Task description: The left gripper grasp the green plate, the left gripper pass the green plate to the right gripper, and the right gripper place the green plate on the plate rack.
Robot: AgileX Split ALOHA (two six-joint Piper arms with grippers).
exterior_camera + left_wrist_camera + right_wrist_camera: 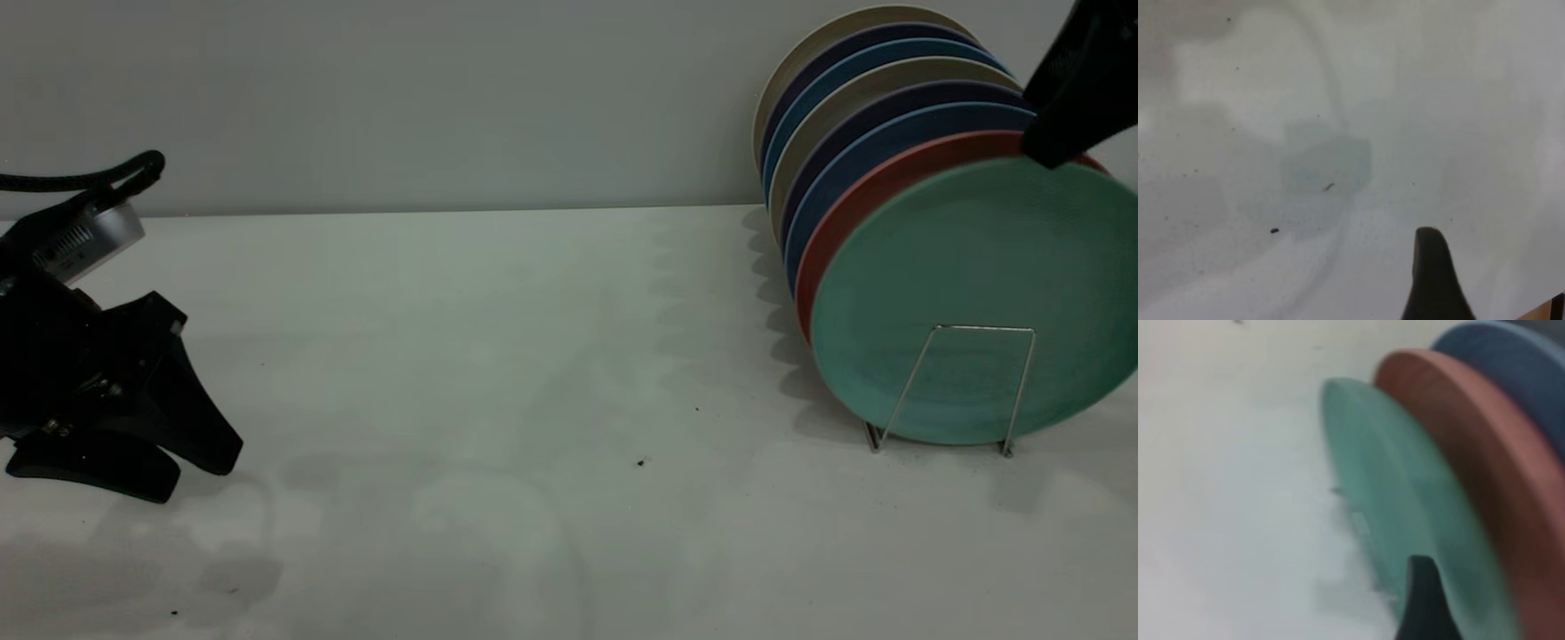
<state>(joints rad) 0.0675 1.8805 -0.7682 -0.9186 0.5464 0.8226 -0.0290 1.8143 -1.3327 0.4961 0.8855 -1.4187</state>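
The big white table (498,356) fills the room in front of me. At its far right corner a row of plates stands on edge, leaning one against the next. The green plate (978,293) is the front one in the row, upright in the plate rack (965,387), with a thin silver loop of the rack crossing its lower face. Right behind it, touching or nearly so, is a pink plate (876,191), then a dark blue plate (889,142), and more plates in blue, purple and tan behind those. Over at the left edge of the table, well apart from the plates, the left gripper (129,467) sits low, with its two wide black fingers spread apart and holding nothing. The right gripper (1067,147) is up at the far right corner, at the top rim of the green plate. Only a small black part of it shows, so I cannot tell if its fingers are pinching the rim or have let go.
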